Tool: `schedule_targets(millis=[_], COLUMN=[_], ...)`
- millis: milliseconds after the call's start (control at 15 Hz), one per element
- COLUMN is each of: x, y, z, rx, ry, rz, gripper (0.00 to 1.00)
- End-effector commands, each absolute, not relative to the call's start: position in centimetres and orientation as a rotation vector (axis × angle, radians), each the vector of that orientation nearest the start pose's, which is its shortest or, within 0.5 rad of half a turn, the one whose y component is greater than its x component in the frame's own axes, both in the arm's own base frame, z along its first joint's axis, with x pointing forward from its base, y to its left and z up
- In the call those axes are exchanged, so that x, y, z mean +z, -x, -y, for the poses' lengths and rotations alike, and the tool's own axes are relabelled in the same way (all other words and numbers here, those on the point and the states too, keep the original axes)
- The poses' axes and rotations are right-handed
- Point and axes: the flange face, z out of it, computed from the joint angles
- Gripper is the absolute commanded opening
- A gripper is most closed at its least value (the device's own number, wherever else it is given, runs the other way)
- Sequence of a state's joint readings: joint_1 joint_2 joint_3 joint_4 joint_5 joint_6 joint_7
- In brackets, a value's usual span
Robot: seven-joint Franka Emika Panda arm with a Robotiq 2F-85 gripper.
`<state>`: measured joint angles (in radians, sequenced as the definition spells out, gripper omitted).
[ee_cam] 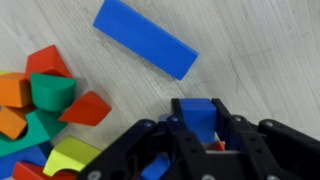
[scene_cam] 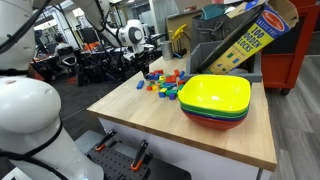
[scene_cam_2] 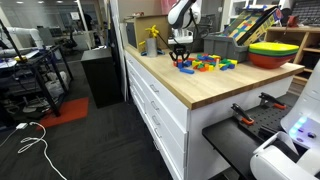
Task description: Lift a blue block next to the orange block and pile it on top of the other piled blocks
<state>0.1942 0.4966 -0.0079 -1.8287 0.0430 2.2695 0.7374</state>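
While the end effector (ee_cam: 200, 108) hangs low over the desk (ee_cam: 260, 60), the wrist view shows its two dark fingers pressed onto a small blue block (ee_cam: 198, 122), one finger on each side. The end of this block shows between the fingers, about level with their tips; that end points up the frame, towards the bare wood, and how far the block runs back between the fingers cannot be told. Just beyond it a long blue block (ee_cam: 145, 38) lies flat on the desk, apart from the fingers, its long axis slanting from the upper left to the lower right of the wrist view. To the left lie the piled blocks (ee_cam: 45, 110), a loose heap of red, green, yellow and blue pieces, with an orange block (ee_cam: 14, 90) at its left edge. In an exterior view the end effector (scene_cam_2: 180, 44) stands at the end of that heap (scene_cam_2: 205, 65) farthest from the stacked bowls (scene_cam_2: 272, 52), pointing straight down. Those bowls, yellow over green over red, sit on the desk right beside the heap
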Motion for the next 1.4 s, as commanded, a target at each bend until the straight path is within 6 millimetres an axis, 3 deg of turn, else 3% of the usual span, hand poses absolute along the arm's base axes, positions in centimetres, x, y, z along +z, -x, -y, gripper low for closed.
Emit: schedule_targets(millis=[0,533,933,1333], x=[28.2,31.6,30.9,30.5], y=[-62.7,-63.0,-63.5,-63.0], z=[-10.6,-6.3,-1.0,2.1], rx=[0.054,-0.013,-0.007,0.015], ry=[3.005,2.921,2.789,2.653], rz=[-0.979,-1.178,-1.502,-1.713], gripper=[0.08,0.08,0.08,0.08])
